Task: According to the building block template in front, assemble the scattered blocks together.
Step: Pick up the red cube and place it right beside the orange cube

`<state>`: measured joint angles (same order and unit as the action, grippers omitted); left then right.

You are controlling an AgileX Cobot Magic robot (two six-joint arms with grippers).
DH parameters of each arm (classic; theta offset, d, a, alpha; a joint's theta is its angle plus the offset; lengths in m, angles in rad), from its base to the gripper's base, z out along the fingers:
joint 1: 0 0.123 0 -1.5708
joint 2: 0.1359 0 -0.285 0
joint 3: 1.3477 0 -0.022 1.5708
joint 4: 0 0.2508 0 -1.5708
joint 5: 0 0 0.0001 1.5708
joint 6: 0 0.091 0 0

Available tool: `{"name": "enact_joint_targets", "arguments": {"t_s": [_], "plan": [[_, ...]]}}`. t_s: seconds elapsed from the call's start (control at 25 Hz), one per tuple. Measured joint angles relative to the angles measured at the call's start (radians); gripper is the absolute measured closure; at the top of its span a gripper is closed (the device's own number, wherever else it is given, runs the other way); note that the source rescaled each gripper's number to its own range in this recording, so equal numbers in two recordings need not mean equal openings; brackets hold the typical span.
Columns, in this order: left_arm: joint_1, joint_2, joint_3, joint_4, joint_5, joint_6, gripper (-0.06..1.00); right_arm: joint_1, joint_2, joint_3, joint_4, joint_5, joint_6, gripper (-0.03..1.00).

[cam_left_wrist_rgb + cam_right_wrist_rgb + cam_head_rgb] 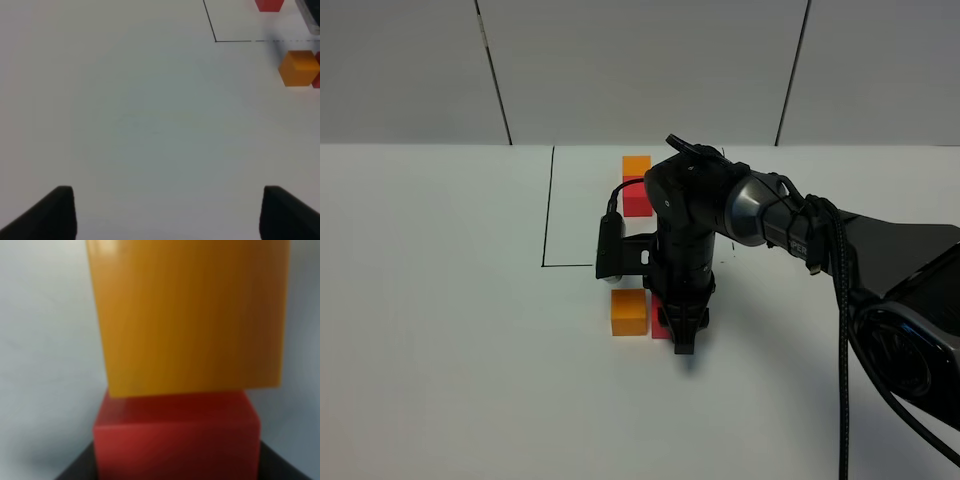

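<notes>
Right pincer (682, 338) clamps one small red matte cube (177, 437) just short of one small orange matte cube (629, 312) on its left; left pincer (167, 212) spread apart.

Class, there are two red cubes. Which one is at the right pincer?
The loose red cube outside the drawn frame, beside the loose orange cube; the other red cube sits inside it.

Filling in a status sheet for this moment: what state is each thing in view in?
Template: orange and red cubes joined, no pincer on it.
Orange cube: on the table, not quite touching the red cube, slightly skewed to it.
Red cube: between the right pincer's fingers, close beside the orange cube.
Right pincer: low at the table, shut on the red cube.
Left pincer: open, empty, over bare table.
</notes>
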<state>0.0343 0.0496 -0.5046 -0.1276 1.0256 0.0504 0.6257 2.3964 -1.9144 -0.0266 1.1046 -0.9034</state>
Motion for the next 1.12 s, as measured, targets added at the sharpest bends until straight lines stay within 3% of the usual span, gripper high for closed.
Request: {"name": "enact_joint_targets", "arguments": {"t_s": [1.12], "plan": [[0.0,0.0,0.0,0.0,0.0,0.001,0.07,0.008,0.006,0.0,-0.014,-0.027,-0.025,0.78]]}}
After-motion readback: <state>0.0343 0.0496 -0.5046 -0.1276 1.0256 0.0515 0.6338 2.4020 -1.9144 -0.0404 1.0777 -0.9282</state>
